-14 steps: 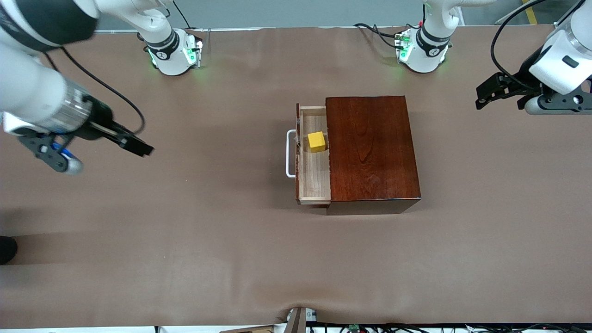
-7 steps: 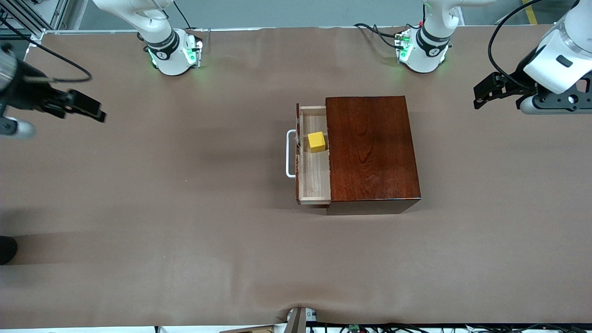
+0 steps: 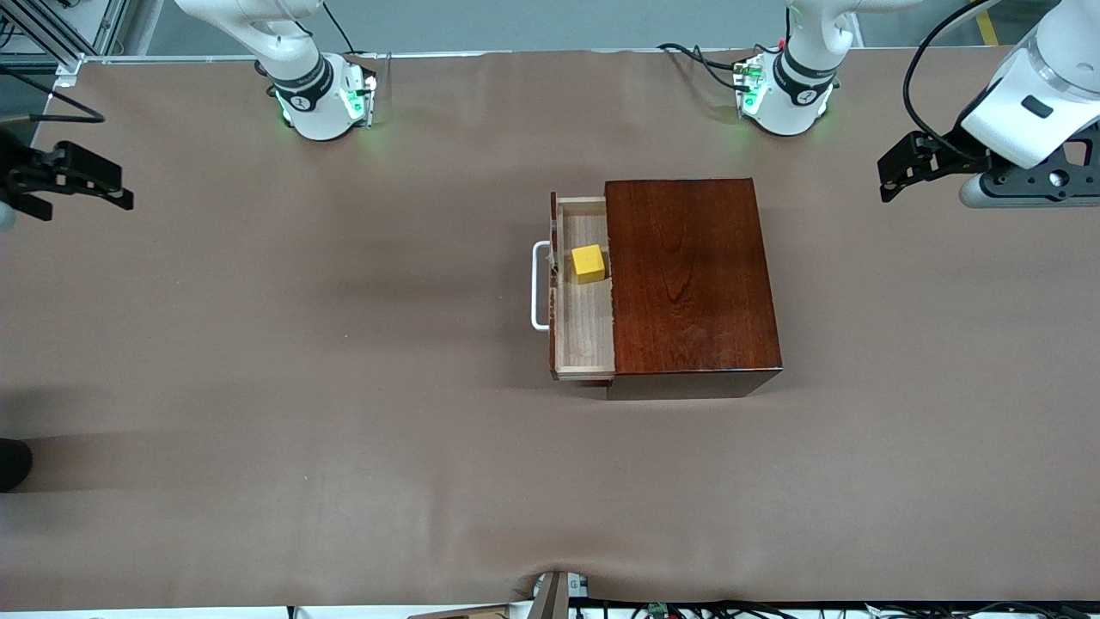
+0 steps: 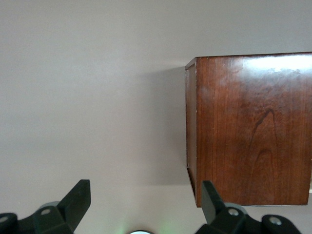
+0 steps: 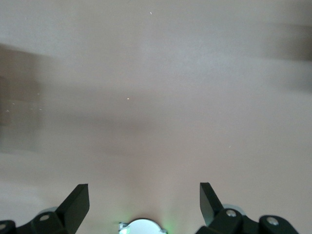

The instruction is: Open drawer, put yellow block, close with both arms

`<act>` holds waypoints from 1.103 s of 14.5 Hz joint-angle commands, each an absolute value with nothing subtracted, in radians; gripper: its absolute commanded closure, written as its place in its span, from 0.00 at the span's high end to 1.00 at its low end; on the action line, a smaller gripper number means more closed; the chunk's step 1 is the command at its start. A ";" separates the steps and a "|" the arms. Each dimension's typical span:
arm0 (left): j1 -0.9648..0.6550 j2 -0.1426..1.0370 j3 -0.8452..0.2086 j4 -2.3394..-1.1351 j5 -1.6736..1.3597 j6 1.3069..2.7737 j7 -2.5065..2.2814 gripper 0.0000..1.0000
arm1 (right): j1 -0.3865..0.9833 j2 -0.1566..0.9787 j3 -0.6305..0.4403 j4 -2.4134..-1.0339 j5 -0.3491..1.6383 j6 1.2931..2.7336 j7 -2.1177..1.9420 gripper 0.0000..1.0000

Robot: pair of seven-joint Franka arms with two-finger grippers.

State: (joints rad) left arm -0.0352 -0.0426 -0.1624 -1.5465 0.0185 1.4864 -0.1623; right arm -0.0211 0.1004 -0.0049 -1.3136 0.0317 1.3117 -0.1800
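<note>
The dark reddish-brown box (image 3: 692,275) stands mid-table with its pale wood drawer (image 3: 584,335) pulled partly out toward the right arm's end, white handle (image 3: 540,285) leading. The yellow block (image 3: 589,263) sits in the drawer, close against the box's opening. My right gripper (image 3: 110,184) hangs open and empty at the right arm's end of the table, well away from the handle; the right wrist view shows it (image 5: 145,200) over bare table only. My left gripper (image 3: 889,176) is open and empty off the box's closed end; in the left wrist view it (image 4: 146,200) points toward the box (image 4: 248,126).
Brown paper (image 3: 344,413) covers the whole table. The two arm bases (image 3: 322,99) (image 3: 786,94) stand along the edge farthest from the front camera. Cables run along the nearest edge (image 3: 653,609).
The right arm has pulled back fast to its own end, gripper still open. The left gripper has shifted slightly toward the bases. Drawer and block have stayed put.
</note>
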 commanded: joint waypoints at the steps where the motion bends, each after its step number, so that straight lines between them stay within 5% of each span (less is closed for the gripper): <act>1: -0.038 0.012 -0.230 -1.502 0.021 1.476 -0.189 1.00 | -0.054 -0.043 0.015 -1.513 0.018 1.408 -0.242 1.00; 7: -0.175 0.241 -0.328 -1.321 0.032 1.500 -0.483 1.00 | -0.041 -0.091 0.031 -1.577 0.017 1.433 -0.244 1.00; 16: -0.558 0.570 -0.299 -1.177 0.032 1.896 -1.246 1.00 | -0.037 -0.084 0.028 -1.565 0.026 1.434 -0.236 1.00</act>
State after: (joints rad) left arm -0.4890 0.4602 -0.3179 -1.2940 0.0181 1.8576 -1.1217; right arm -0.0354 -0.0622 0.0257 -1.5446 0.0317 1.4245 -0.2305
